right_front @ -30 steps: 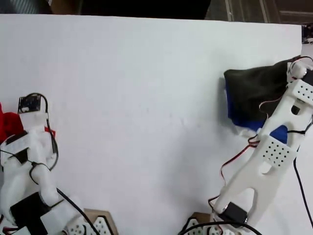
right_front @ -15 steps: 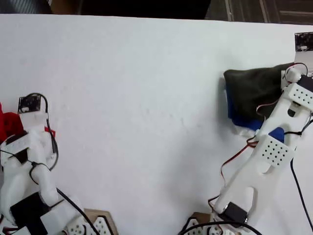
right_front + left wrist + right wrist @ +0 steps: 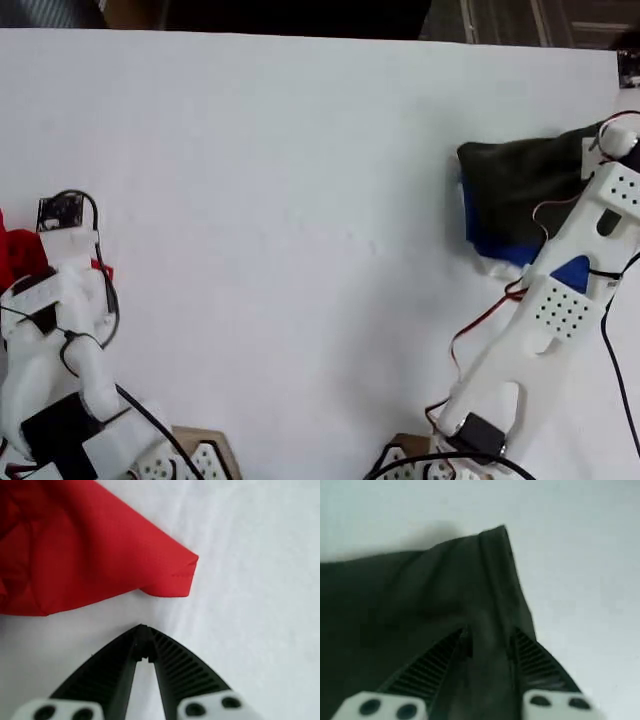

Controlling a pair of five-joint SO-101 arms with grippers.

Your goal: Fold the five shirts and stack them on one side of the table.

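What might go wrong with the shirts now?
1. The right end effector is open astride a fold of the dark shirt; closing and lifting might drag it off the blue shirt underneath, undoing the stack.
2. The left end effector is shut beside the red shirt; nudging might only bunch it.

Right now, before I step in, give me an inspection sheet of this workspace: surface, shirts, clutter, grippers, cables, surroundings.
Surface: white table, flat and unmarked.
Job's things: dark shirt folded on top of a blue shirt and a white layer at the right side; red shirt at the left edge, apart from that stack.
Clutter: nothing seen.
Grippers: left gripper shut and empty, just short of the red shirt's corner; right gripper open over the dark shirt.
Cables: red and black wires along the right arm; black cable looped on the left arm.
Surroundings: dark space beyond the table's far edge.
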